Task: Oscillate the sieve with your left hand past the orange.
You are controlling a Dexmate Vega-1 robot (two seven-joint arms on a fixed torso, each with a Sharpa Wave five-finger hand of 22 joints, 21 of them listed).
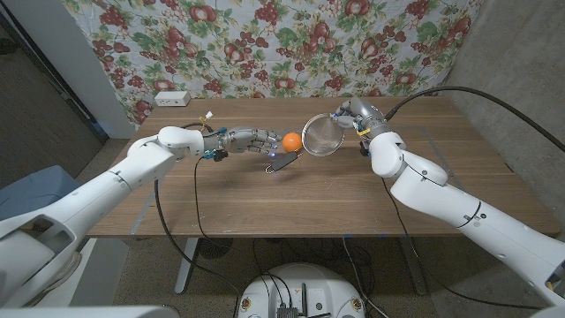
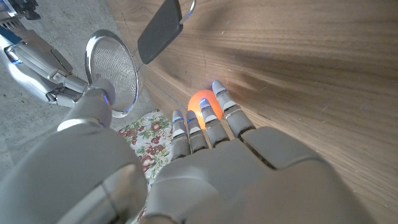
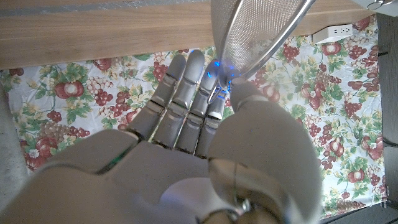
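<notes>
Sieve [image 1: 323,136] at upper centre of frame, pinched at rim by right hand [image 1: 351,117], mesh light, dent-prone; best hold: stiff rim or handle. Left hand [image 1: 252,140] fingers extended, holding nothing, fingertips near orange [image 1: 291,141].

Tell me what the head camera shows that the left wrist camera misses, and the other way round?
Head view alone: the whole wooden table, both arms reaching in, a white power strip at the back edge, and the right hand pinching the sieve so it stands on edge. Left wrist view alone: a close look at the left hand's fingertips near the orange. Both share the sieve, the orange, the left hand, the sieve's black flat handle, and the flowered cloth.
</notes>
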